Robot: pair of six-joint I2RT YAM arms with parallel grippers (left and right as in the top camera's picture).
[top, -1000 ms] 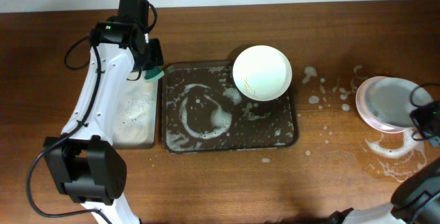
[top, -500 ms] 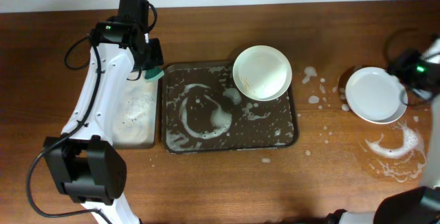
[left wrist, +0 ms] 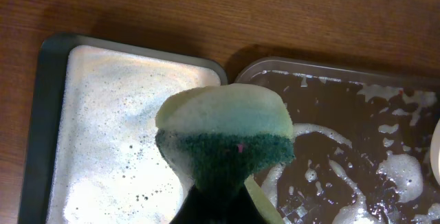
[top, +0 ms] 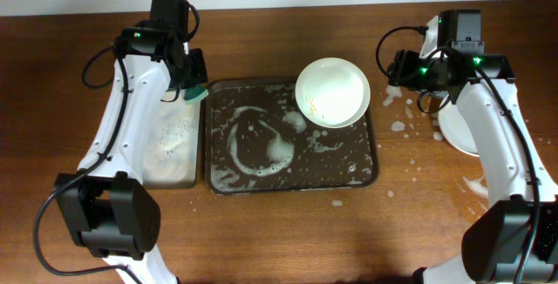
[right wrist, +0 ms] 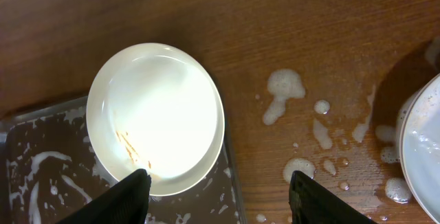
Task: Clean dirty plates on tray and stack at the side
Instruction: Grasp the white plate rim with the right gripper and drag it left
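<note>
A white plate (top: 332, 91) with orange-brown streaks (right wrist: 127, 145) rests on the far right corner of the dark foamy tray (top: 261, 175). My right gripper (top: 397, 69) hovers open just right of it. In the right wrist view one of its fingers (right wrist: 130, 195) is over the plate's (right wrist: 157, 114) near rim and the other is over the wet wood, with nothing between them. A clean white plate (top: 452, 131) lies at the right side, partly hidden by my right arm. My left gripper (top: 193, 88) is shut on a green and yellow sponge (left wrist: 223, 138) above the tray's far left corner.
A smaller tray (top: 174, 178) full of white foam (left wrist: 117, 128) sits left of the big tray (left wrist: 357, 86). Foam blobs and water spots (right wrist: 283, 86) lie on the wood between the tray and the side plate (right wrist: 423, 148).
My right arm has swung left from the side plate to the tray's plate, and its gripper has opened, leaving the white plate at the right. The left arm has not moved.
</note>
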